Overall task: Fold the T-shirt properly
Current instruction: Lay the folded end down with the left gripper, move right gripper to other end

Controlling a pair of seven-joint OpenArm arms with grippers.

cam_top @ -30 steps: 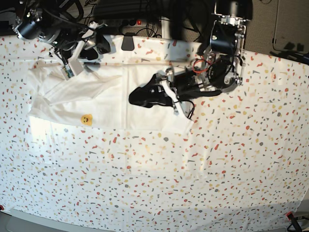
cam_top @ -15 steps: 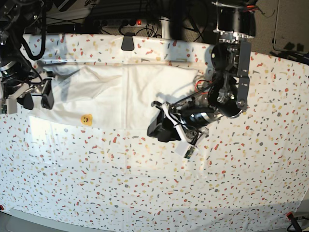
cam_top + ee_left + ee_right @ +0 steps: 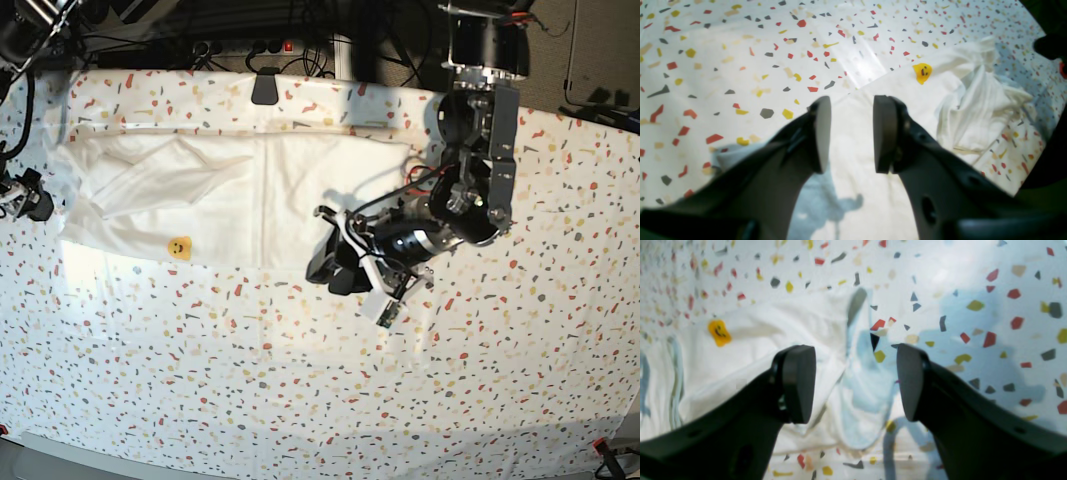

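Right gripper (image 3: 22,196), jaws apart and empty, hangs off the table's far-left edge, clear of the folded white cotton T-shirt (image 3: 240,195) lying far-left. Left gripper (image 3: 335,268), likewise parted and empty, hovers at its right hem, probably lining up another fold.

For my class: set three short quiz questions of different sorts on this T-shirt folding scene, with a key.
1. True or false: the left gripper is clamped on the T-shirt.
2. Multiple choice: the yellow smiley on the shirt sits near A) the shirt's edge closest to the camera in the base view, B) the far edge, C) off the shirt on the table covering.
3. Fill in: the right gripper has its jaws ____.

Key: 1 false, its jaws are apart with nothing between them. 2 A. 3 open.
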